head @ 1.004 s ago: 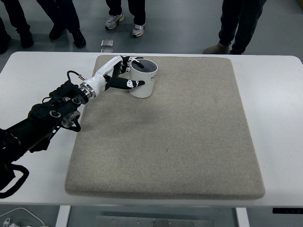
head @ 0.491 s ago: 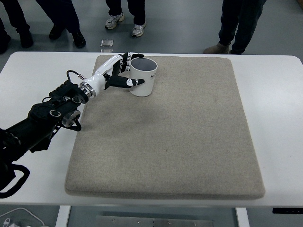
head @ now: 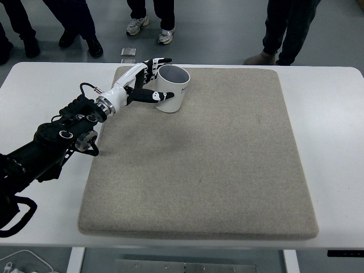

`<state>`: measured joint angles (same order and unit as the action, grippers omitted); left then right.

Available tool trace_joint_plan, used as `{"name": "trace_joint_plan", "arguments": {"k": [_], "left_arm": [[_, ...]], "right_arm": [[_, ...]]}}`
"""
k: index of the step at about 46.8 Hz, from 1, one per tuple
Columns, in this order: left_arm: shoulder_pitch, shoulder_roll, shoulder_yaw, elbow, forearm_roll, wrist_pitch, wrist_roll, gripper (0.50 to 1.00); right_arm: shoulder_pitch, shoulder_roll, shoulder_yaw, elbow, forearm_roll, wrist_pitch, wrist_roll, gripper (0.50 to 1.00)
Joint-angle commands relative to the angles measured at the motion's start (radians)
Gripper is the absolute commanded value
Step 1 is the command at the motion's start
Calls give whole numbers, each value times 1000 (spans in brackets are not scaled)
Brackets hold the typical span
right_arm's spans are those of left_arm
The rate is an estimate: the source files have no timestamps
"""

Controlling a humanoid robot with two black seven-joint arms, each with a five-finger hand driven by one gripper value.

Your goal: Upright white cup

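Fingers [head: 162,95] of left hand [head: 143,83] touch tilted white cup [head: 172,90] (open mouth up).

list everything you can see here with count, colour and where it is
white ceramic cup: 1, white with dark inside, tilted at the mat's far left corner
beige fabric mat: 1, beige, covers most of the table's middle
white table: 1, white, under the mat
small grey metal object: 1, grey, on the floor beyond the table
people's legs and shoes: several, dark trousers, standing on the floor at the top
left hand: 1, white and black, fingers around the cup's left side
right hand: not in view
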<state>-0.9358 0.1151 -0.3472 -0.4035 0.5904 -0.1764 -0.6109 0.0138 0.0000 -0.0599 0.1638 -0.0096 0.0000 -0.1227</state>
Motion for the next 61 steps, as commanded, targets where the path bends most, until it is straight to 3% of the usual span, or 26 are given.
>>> {"name": "trace_joint_plan", "arguments": {"k": [1, 61], "left_arm": [[0, 0, -1, 0, 0, 0, 0, 958], [-18, 9, -24, -14, -1, -2, 0, 977]], "right_arm": [[0, 0, 0, 0, -1, -1, 0, 930], [0, 0, 0, 0, -1, 0, 0, 930]]}}
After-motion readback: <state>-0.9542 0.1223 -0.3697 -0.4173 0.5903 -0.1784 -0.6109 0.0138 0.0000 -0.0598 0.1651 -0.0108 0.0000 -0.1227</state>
